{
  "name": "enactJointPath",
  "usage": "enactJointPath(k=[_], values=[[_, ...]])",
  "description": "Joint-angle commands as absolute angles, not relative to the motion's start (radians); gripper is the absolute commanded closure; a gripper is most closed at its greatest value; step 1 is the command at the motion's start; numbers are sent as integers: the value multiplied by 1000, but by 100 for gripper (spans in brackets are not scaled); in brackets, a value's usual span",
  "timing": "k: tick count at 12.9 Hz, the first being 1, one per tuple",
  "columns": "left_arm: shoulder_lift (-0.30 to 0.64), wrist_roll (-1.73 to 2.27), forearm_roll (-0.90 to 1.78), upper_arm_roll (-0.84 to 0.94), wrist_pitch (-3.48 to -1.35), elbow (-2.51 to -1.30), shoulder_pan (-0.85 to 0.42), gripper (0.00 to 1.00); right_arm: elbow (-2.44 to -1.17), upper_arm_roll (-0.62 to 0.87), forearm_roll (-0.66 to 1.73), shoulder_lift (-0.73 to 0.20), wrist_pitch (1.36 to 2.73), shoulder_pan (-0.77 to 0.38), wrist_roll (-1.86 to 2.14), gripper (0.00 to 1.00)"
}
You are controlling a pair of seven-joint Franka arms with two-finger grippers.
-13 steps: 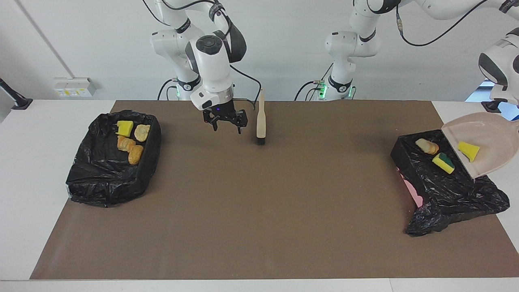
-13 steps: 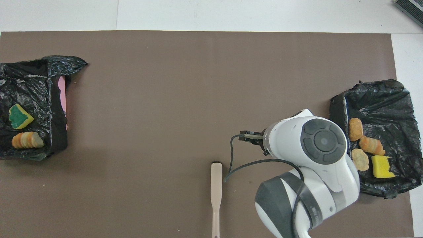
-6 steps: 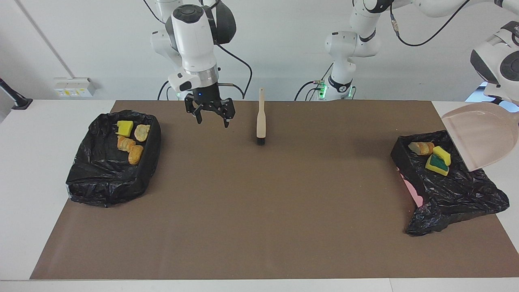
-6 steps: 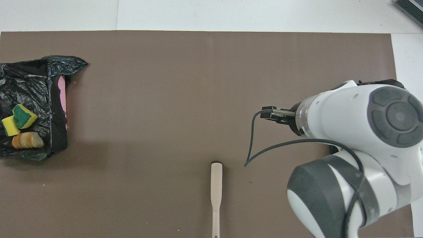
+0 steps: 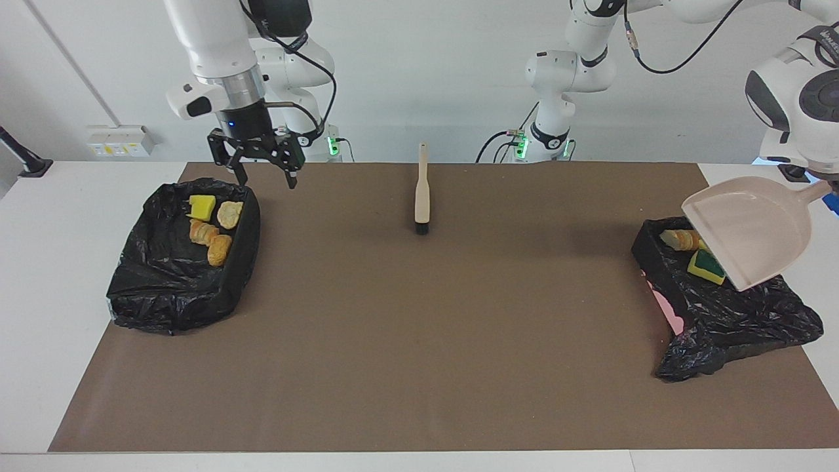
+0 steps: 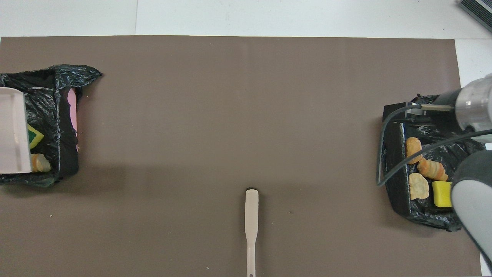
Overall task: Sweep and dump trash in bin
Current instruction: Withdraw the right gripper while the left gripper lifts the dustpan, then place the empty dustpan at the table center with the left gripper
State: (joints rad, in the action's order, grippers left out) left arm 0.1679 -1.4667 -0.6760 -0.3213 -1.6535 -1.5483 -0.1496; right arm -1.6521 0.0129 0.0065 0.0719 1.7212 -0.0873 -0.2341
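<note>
My left gripper is shut on the handle of a pale pink dustpan, which hangs tilted over the black-bagged bin at the left arm's end. In that bin I see a bread lump and a green-backed sponge, both partly covered by the pan. The pan also shows in the overhead view. My right gripper is open and empty above the other bagged bin. That bin holds a yellow sponge and three bread lumps.
A wooden-handled brush lies on the brown mat near the robots, bristles pointing away from them; it also shows in the overhead view. A pink bin wall shows where the bag has slipped.
My right gripper rose and moved from beside the brush to over the bin at its end. A yellow sponge slid off the dustpan into the bin; the pan then swung over the bin.
</note>
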Motion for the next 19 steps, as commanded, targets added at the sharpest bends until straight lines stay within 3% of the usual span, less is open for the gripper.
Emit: enactJointPath(k=[1, 3, 10, 19], values=[[112, -1198, -503, -256, -1577, -1598, -144, 100, -1550, -23, -12, 61, 1579, -62, -131, 0], [75, -992, -379, -210, -1574, -1659, -144, 100, -1511, -26, -11, 66, 1496, -16, -71, 0], [93, -231, -174, 82, -1644, -1779, -147, 100, -1563, -54, -9, 106, 1519, -15, -67, 0], [300, 550, -92, 469, -1988, -1755, -160, 100, -1569, -55, -31, 109, 1514, -6, -51, 0]])
